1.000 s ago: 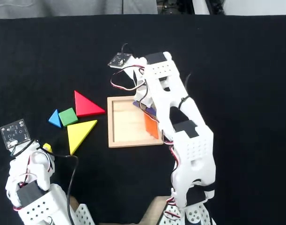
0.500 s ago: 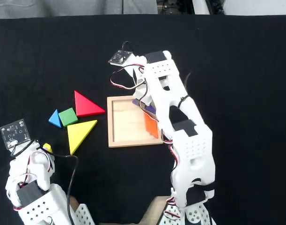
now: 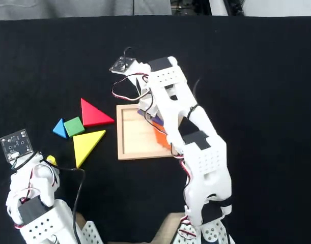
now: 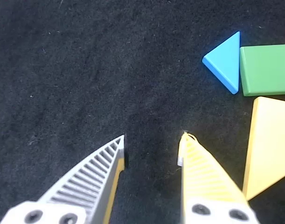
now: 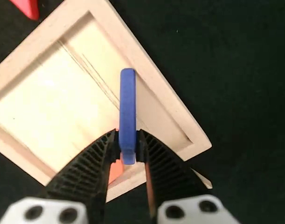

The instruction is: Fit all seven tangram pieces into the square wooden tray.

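Placing step: the right gripper (image 5: 128, 141) clamps a blue wooden tangram piece (image 5: 127, 102) on edge over the square wooden tray (image 5: 147, 74); next, probably lay it flat; the left gripper (image 4: 151, 148) stands open

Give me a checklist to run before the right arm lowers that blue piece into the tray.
1. Grip: right gripper shut on the blue piece: ok.
2. Position: blue piece over the wooden tray, near one rim: ok.
3. Orientation: piece held on edge, not flat: not ok.
4. Landing spot: bare tray floor beside the orange piece: ok.
5. Height above the tray floor: cannot tell.
6. Other arm: left gripper open, empty, over the black cloth beside the yellow triangle: ok.
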Robot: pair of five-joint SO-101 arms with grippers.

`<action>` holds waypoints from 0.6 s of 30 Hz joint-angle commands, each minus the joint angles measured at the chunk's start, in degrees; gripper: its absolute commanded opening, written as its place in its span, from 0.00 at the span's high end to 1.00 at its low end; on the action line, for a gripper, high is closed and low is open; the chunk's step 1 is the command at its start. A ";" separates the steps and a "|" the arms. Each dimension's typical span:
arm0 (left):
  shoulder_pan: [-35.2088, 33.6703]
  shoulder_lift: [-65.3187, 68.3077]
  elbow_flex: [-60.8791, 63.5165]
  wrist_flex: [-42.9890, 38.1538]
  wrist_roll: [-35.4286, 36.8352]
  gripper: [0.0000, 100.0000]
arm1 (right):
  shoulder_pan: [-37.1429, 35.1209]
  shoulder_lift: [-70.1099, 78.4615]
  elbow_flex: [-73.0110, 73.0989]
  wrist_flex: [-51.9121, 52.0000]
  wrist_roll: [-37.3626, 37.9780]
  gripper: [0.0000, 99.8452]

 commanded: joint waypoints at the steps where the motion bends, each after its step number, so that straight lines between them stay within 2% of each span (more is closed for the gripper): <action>1: 0.40 -0.18 0.75 -0.62 0.00 0.81 | -0.70 -0.57 -0.84 -0.18 -0.70 0.98; 7: 0.40 -0.18 0.75 -0.62 0.00 0.81 | 1.49 -0.84 -1.10 0.97 -0.70 0.84; 18: 0.40 -0.18 0.75 -0.62 0.00 0.81 | 3.25 -4.44 -1.36 0.44 -0.26 0.85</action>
